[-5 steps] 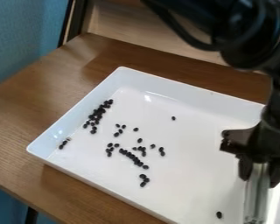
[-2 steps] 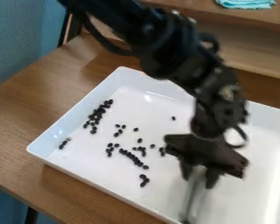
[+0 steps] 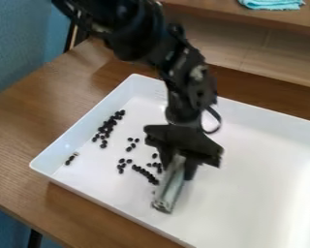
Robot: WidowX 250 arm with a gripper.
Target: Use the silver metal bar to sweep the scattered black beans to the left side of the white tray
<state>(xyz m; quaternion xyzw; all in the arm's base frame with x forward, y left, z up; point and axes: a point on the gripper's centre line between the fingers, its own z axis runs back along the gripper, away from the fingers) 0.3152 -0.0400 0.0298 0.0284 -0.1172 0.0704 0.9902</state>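
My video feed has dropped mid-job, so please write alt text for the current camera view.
A black gripper holds a silvery tube slanting down into a large white tray, near loose black beans scattered across the picture's left half. The tray sits on a brown wooden table; a teal cloth lies behind.

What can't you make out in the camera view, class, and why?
- Tray: cut off by the right and bottom edges.
- Cloth: cut off by the top edge.
- Tray floor behind the gripper and shiny tool: hidden by them.
- Tool's tip: blurred.
- Black pieces: too small to tell their kind.
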